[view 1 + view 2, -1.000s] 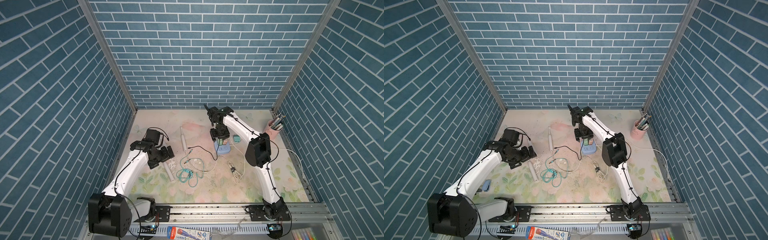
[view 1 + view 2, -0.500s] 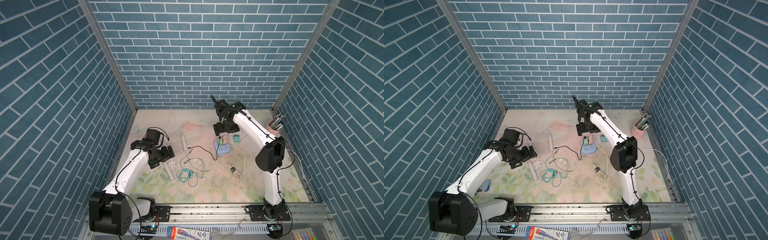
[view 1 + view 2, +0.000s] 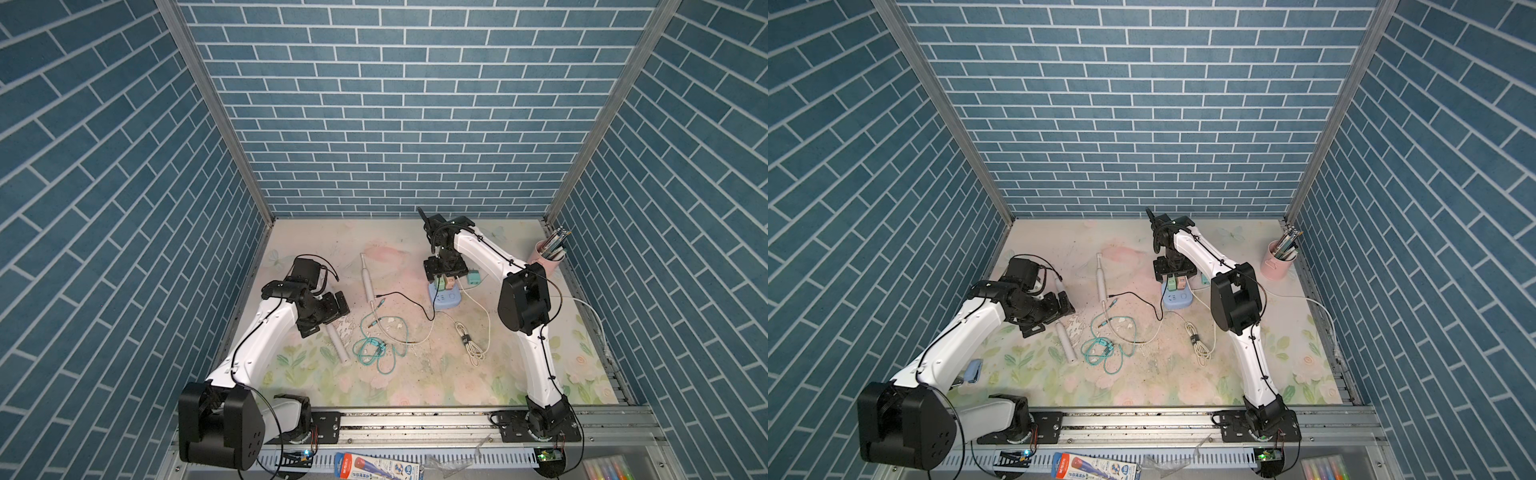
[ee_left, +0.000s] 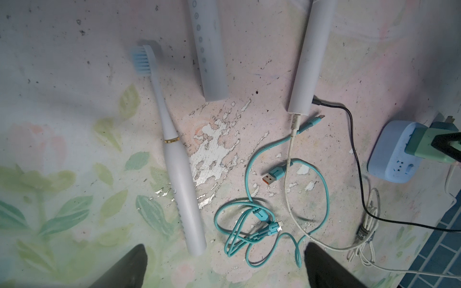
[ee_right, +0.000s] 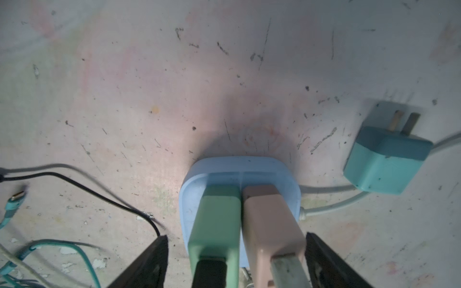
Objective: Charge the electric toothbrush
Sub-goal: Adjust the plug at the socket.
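Right arm's been bobbing: half a sec ago it was lifted clear of the power strip [image 5: 239, 169], & now it's sitting back down over it. The right end effector [image 5: 235, 238] is standing wider than a sec ago. Its fingers are straddling the green adapter [image 5: 215, 219] & pink adapter [image 5: 272, 224] together, both seated in the strip. A gap's showing on the green side, so it isn't pinching anything. The left arm isn't shifting at all. The left end effector [image 4: 224, 246] is hanging wide & empty over the worktop [image 3: 436, 374], left of the clutter.

The electric toothbrush [image 4: 308, 54] is lying flat left of the strip, head pointing far, w/ the cream cable [image 4: 289, 159] running into its near end. The black cable [image 4: 354, 139] is ending just beside that end; can't tell if it's touching. The cream lead seems to be feeding the pink adapter, the black one the green. A blue-bristled toothbrush [image 4: 179, 179] & a dotted handle [image 4: 209, 49] are lying unplugged further left, w/ the teal cable [image 4: 260, 215] loose b/w them & the strip.

For the task: the brush-cable-adapter-strip chain is looking complete. The right arm's prob either pressing the adapters home or letting go. What's remaining is backing off w/out snagging a lead.
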